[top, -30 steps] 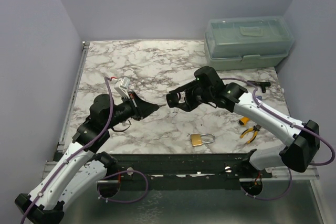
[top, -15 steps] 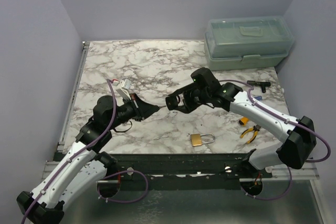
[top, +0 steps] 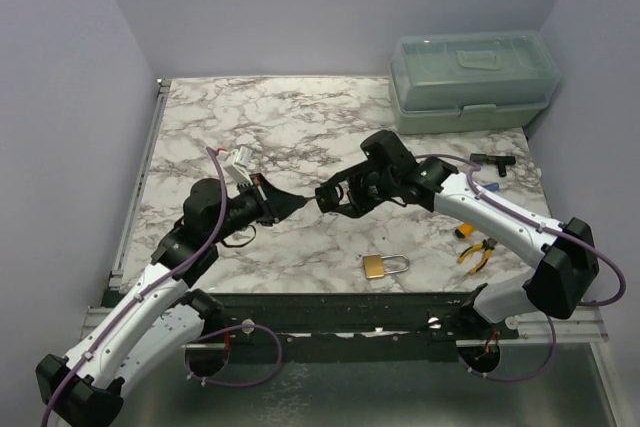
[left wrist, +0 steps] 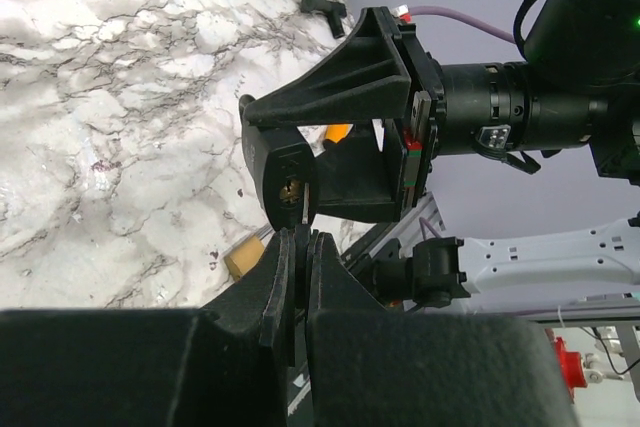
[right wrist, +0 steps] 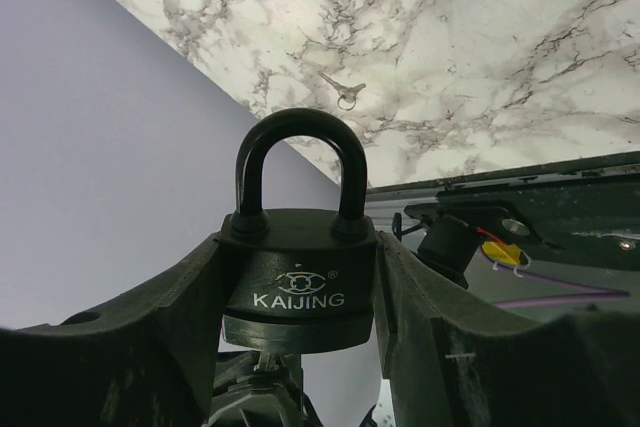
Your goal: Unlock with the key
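My right gripper (top: 327, 194) is shut on a black padlock (right wrist: 298, 287) marked KAIJING and holds it in the air above the table's middle, shackle (right wrist: 295, 157) closed. My left gripper (top: 292, 203) is shut on a small silver key (left wrist: 302, 204). The key's tip is at the keyhole (left wrist: 290, 190) in the padlock's bottom face. In the left wrist view my left fingers (left wrist: 285, 277) press together just under the padlock (left wrist: 283, 172). In the right wrist view the key and left fingertips (right wrist: 262, 372) show under the padlock.
A brass padlock (top: 383, 266) lies near the table's front edge. A spare key (right wrist: 343, 93) lies on the marble. Orange-handled pliers (top: 476, 252) and a black tool (top: 490, 161) lie at the right. A green toolbox (top: 472, 82) stands back right.
My left gripper has moved right with the key, and my right gripper has moved slightly down. The gap between the key and the padlock has closed.
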{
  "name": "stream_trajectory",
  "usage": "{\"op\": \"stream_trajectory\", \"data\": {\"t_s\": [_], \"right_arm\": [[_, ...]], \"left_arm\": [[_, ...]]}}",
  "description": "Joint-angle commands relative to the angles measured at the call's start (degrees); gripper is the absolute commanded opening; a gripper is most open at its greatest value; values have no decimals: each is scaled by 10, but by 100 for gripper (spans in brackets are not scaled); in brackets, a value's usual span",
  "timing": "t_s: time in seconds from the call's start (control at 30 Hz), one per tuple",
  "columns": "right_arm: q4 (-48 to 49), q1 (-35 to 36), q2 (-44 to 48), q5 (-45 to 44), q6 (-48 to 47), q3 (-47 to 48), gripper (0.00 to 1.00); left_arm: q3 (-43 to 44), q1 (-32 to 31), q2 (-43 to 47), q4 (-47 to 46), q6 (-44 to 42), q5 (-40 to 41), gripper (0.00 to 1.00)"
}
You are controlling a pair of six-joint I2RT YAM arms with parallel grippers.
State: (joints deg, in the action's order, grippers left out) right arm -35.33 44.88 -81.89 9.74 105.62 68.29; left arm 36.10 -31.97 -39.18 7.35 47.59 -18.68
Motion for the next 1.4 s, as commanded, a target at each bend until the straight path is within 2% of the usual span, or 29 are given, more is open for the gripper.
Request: {"op": "stream_trajectory", "data": {"t_s": [0.0, 0.67, 1.37], "right_arm": [[13, -3, -4, 18, 11, 15, 0], [16, -2, -11, 19, 16, 17, 0], [19, -2, -22, 9, 19, 19, 0]], "left_arm": [[-10, 1, -4, -24, 3, 13, 0], [-26, -2, -30, -59, 12, 21, 0], [-40, -10, -42, -60, 35, 91, 0]]}}
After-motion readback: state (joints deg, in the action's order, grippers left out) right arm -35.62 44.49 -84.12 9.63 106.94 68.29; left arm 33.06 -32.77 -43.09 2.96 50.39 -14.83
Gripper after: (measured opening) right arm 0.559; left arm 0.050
